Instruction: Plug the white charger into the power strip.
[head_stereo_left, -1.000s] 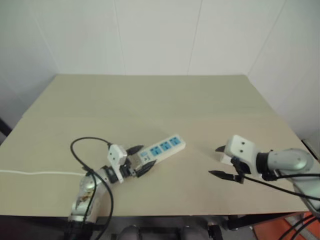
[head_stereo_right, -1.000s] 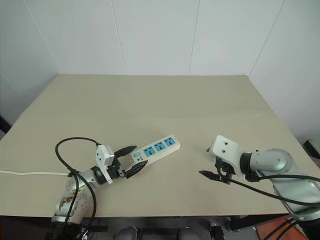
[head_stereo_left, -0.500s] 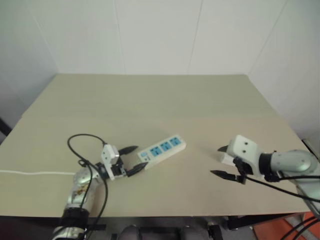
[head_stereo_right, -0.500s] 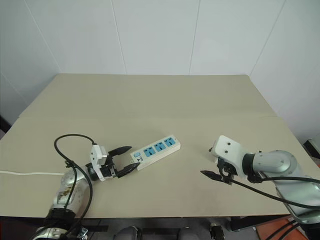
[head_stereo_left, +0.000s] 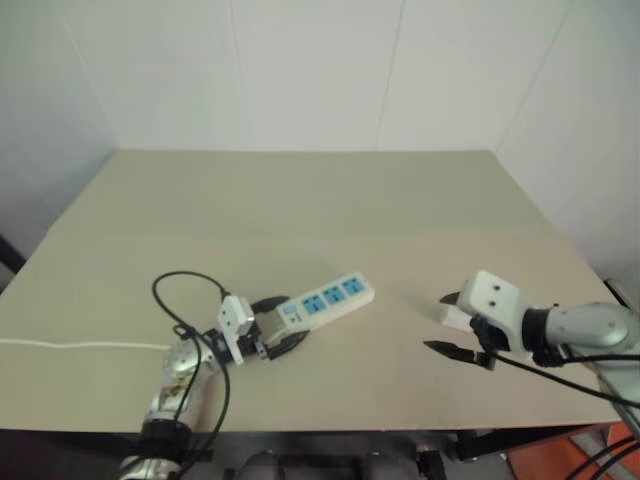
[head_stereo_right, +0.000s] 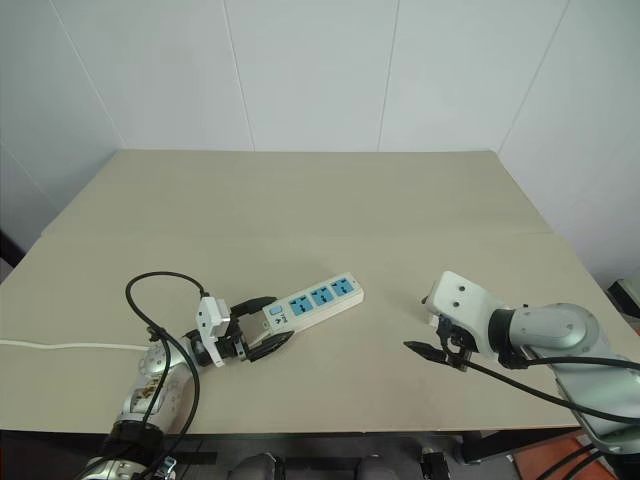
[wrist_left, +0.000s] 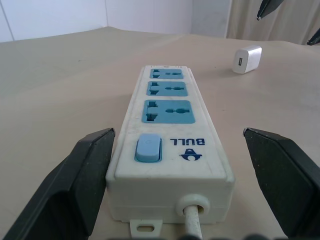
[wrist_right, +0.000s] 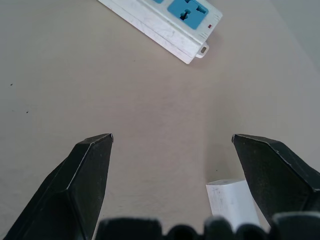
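Note:
The power strip (head_stereo_left: 325, 298) lies slantwise on the beige table, white with three blue sockets and a blue switch (wrist_left: 148, 148) at its cord end. My left gripper (head_stereo_left: 285, 322) is open and low over the table, one black finger (wrist_left: 85, 170) on each side of the strip's switch end, not touching it. The white charger (wrist_left: 247, 59) lies on the table to the right of the strip, apart from it. My right gripper (head_stereo_left: 440, 322) hangs open just above and beside the charger (wrist_right: 232, 202), nothing between its fingers.
The strip's white cord (head_stereo_left: 60, 346) runs off to the table's left edge. A black cable loop (head_stereo_left: 175, 290) arches over my left arm. The table's front edge (head_stereo_left: 350, 428) lies close under both arms. White walls stand behind the table.
My left arm has sunk a little and its gripper now lies level around the strip's switch end. The right gripper has kept still.

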